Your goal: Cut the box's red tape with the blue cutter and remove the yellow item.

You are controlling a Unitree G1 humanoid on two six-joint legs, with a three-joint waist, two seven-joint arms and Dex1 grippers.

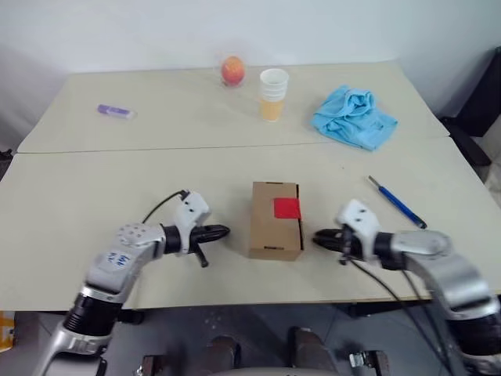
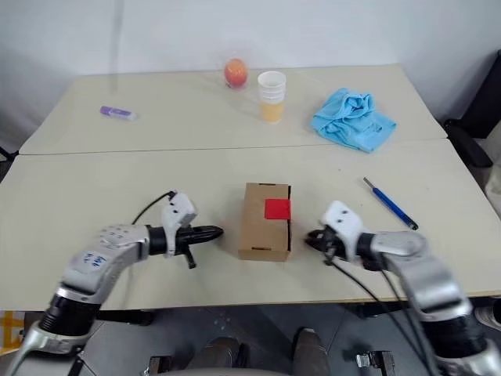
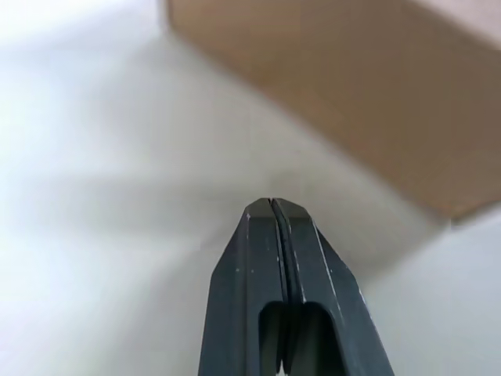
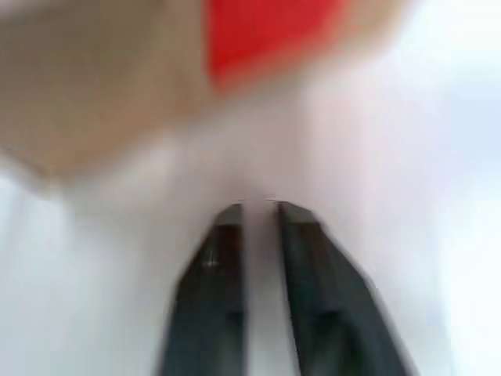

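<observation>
— Where does the box [image 1: 275,220] sit?
— Near the front edge of the table [image 1: 94,180], lid closed, between the two grippers. The red tape [image 1: 286,207] patches its lid at the edge facing the right arm.

— And the grippers?
— The left gripper [image 1: 221,232] is just beside the box on one side, fingers [image 3: 270,258] clenched together and empty. The right gripper [image 1: 320,239] is close to the opposite side, its fingers [image 4: 223,258] parted by a narrow gap, grasping nothing.

— The cutter?
— The blue cutter [image 1: 397,202] lies flat on the table, beyond the right arm, apart from the box.

— What else is on the table?
— At the far side: an orange-red fruit [image 1: 232,70], a paper cup [image 1: 272,95], a crumpled blue cloth [image 1: 354,117] and a purple marker [image 1: 114,111].
</observation>
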